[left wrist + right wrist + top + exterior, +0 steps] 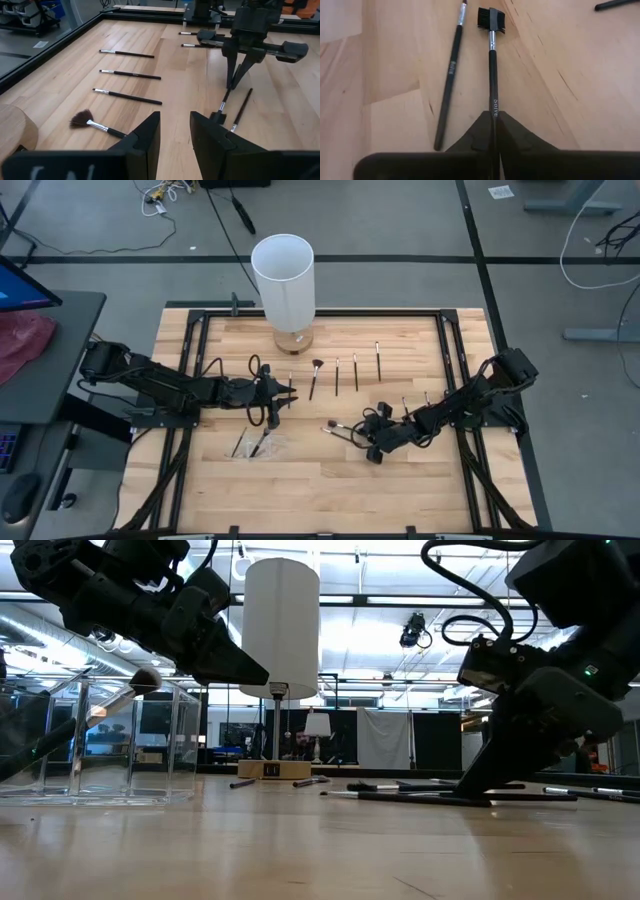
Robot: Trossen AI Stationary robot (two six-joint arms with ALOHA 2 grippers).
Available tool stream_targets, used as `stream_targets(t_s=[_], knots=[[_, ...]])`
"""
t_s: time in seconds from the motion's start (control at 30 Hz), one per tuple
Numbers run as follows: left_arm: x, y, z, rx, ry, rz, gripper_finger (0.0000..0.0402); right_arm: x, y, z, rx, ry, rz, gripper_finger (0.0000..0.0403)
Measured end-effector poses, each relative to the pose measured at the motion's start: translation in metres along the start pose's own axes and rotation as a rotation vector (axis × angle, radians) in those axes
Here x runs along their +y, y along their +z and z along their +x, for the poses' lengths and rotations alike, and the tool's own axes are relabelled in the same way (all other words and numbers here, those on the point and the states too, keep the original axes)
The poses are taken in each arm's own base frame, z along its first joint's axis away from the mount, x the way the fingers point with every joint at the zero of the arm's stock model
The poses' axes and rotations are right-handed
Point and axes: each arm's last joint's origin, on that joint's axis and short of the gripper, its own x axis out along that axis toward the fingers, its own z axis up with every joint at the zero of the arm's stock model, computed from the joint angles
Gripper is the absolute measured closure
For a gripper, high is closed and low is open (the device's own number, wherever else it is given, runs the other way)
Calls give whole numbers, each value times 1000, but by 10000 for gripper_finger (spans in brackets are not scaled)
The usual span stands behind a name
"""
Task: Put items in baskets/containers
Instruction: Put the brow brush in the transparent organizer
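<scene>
A brow comb brush [491,60] is clamped low on the tabletop [400,490] by the right gripper [492,117]; lifting toward the clear container [110,740] is called for next, left gripper [172,132] held apart

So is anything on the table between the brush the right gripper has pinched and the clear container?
Yes: a loose brush lies between the comb-tipped brush in the right gripper and the clear container. The left gripper hovers nearby, beyond it.

High view looked straight down; low view sat at tabletop level; both shared white cylinder [283,282]; wrist views close.
</scene>
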Motion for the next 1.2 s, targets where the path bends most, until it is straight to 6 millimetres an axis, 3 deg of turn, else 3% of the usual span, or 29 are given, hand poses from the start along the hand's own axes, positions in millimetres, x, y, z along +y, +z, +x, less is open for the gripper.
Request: stream_targets(t_s=[0.23, 0.57, 1.2], knots=[[0, 0, 0, 0, 0, 0, 291, 0, 0, 0, -1, -2, 2, 350], [0, 0, 0, 0, 0, 0, 291, 0, 0, 0, -4, -9, -4, 394], [0, 0, 0, 0, 0, 0, 291, 1, 4, -5, -3, 31, 29, 384]])
